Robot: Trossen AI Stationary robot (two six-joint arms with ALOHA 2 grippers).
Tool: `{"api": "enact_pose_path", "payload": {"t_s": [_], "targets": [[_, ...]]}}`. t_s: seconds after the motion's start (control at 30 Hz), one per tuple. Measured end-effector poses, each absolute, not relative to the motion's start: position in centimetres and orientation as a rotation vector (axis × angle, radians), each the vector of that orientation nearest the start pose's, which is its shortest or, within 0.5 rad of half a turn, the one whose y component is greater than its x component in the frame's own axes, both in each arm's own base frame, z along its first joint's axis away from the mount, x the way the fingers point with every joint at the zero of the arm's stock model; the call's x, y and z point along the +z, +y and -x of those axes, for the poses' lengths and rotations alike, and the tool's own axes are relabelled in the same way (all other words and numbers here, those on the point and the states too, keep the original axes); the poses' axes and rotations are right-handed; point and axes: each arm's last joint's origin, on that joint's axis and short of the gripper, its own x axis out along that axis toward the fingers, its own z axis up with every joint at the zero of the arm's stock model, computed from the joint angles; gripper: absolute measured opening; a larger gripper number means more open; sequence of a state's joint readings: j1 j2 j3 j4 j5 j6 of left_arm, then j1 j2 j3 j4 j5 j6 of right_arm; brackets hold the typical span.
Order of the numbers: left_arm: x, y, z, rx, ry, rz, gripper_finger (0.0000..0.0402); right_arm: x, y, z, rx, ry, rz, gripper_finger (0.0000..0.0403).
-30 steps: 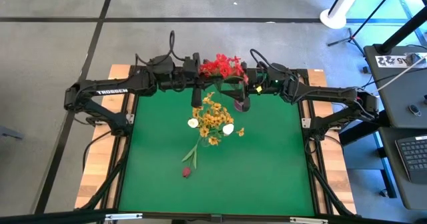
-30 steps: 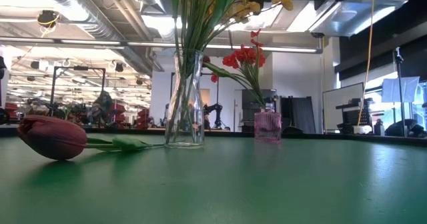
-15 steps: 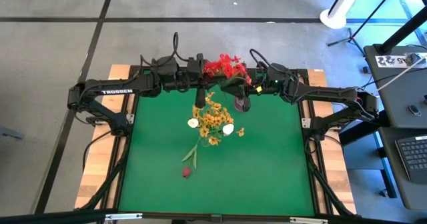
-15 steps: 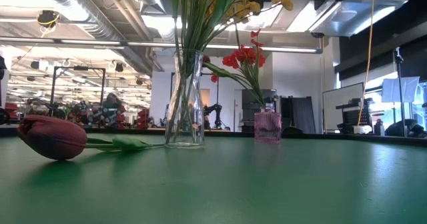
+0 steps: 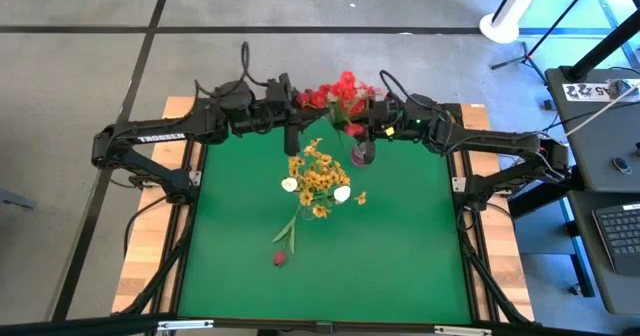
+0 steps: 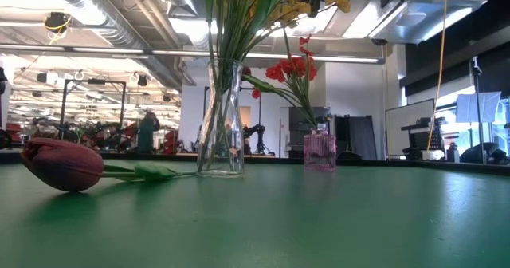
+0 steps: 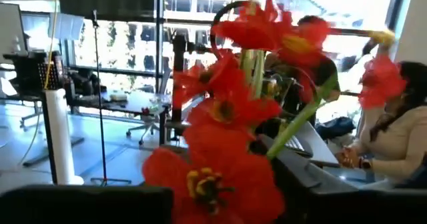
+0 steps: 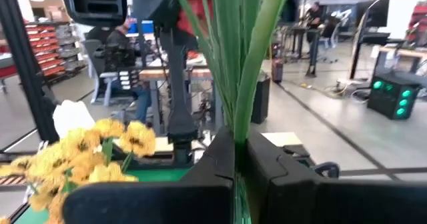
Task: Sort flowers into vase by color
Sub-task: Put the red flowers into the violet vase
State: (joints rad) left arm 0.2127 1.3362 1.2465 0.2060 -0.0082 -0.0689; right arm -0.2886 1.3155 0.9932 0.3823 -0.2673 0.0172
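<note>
A bunch of red flowers (image 5: 338, 91) hangs high at the table's far edge between my two grippers. My right gripper (image 8: 237, 147) is shut on its green stems (image 8: 237, 64). My left gripper (image 7: 227, 204) stands open, with the red blossoms (image 7: 227, 111) close ahead; I cannot tell whether it touches them. Below stands a small pink vase (image 6: 319, 151) with another red bunch (image 6: 293, 67) in it. A clear vase (image 6: 221, 120) holds yellow flowers (image 5: 318, 176) and white buds (image 5: 289, 185). A dark maroon bud (image 6: 62, 164) lies on its side on the green mat. My right gripper pinches several of the red bunch's green stems (image 8: 235, 127) together between its two fingers, well below the blossoms. The fingers come level from the table's right side and lie across the stems. The stems stand upright above the fingers, and the gripper hides their lower ends.
The green mat (image 5: 400, 246) covers the table inside a dark frame. The maroon bud's stem (image 5: 288, 231) runs toward the clear vase. Beyond the far edge are desks, a white pole (image 7: 59, 137) and a seated person (image 7: 400, 141).
My left arm leaned a little toward the table's right, then drew back toward its left. The red blossoms between the grippers now spread farther toward the far edge. The vases and the maroon bud have kept still.
</note>
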Motion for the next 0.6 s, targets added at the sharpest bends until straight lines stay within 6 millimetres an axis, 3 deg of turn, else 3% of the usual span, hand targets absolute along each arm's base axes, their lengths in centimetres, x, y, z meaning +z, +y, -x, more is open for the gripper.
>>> {"api": "enact_pose_path", "payload": {"t_s": [0.23,0.47,0.6], "targets": [[42.5,5.9,-26.7,0.252,-0.097,0.028,0.0175,36.1,-7.5,-27.0,-0.126,-0.078,0.054,0.0005],[44.0,5.3,-23.2,0.332,-0.084,-0.025,0.0184,37.7,-7.4,-23.6,-0.220,-0.042,0.095,0.0004],[44.0,5.2,-21.6,0.381,-0.033,-0.032,0.0184,37.4,-7.3,-21.9,-0.260,-0.020,0.091,0.0004]]}}
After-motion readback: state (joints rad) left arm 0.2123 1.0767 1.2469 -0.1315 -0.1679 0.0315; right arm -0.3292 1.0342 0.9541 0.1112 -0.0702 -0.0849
